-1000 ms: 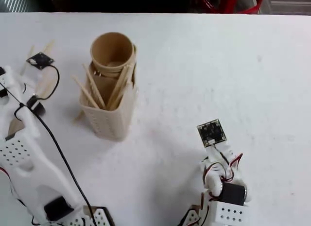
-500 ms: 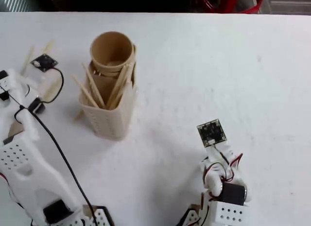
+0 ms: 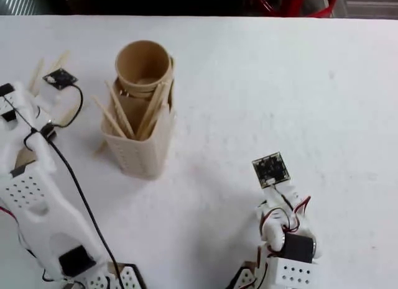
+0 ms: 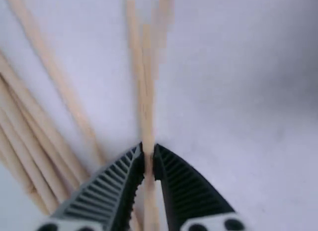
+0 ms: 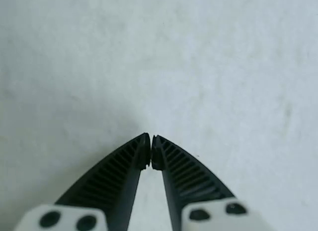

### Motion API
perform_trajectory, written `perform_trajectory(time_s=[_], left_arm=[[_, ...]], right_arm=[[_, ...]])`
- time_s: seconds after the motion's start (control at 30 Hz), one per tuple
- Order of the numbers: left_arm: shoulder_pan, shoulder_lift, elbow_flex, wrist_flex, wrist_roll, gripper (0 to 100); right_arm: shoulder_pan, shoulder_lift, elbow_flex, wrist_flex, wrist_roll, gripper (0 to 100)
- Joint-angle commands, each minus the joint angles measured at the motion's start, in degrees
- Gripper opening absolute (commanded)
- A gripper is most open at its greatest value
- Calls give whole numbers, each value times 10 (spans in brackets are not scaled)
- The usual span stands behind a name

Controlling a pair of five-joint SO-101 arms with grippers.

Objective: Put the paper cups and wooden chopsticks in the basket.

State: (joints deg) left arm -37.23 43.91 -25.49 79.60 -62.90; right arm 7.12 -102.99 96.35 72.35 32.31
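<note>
A cream perforated basket [image 3: 144, 149] stands left of the table's middle, holding stacked brown paper cups [image 3: 143, 66] and several wooden chopsticks [image 3: 118, 112]. At the far left, loose wooden chopsticks [image 3: 37, 74] lie on the white table beside the left arm. In the left wrist view my left gripper [image 4: 148, 152] is shut on a pair of chopsticks [image 4: 144, 87], with several more chopsticks [image 4: 35, 141] lying alongside. My right gripper [image 5: 150, 146] is shut with nothing in it, held over bare table near the front.
The right arm [image 3: 283, 239] sits at the front, right of centre. The white table [image 3: 280, 84] stretches open to the right and behind the basket. One chopstick [image 3: 101, 148] lies against the basket's left foot. A red object [image 3: 292, 3] stands beyond the far edge.
The left arm has shifted slightly over the loose chopsticks at the far left. The right arm has not moved.
</note>
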Motion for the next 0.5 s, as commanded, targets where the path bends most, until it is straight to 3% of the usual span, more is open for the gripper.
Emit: perform_trajectory(time_s=[0.0,0.2,0.47], left_arm=[[-5,-74,-4,28,30,20],[-5,-158,-4,80,46,20],[-4,-303,-4,98,142,20]], right_arm=[[2,-4,5,-9,2,19],[2,-4,5,-9,2,19],[2,-4,5,-9,2,19]])
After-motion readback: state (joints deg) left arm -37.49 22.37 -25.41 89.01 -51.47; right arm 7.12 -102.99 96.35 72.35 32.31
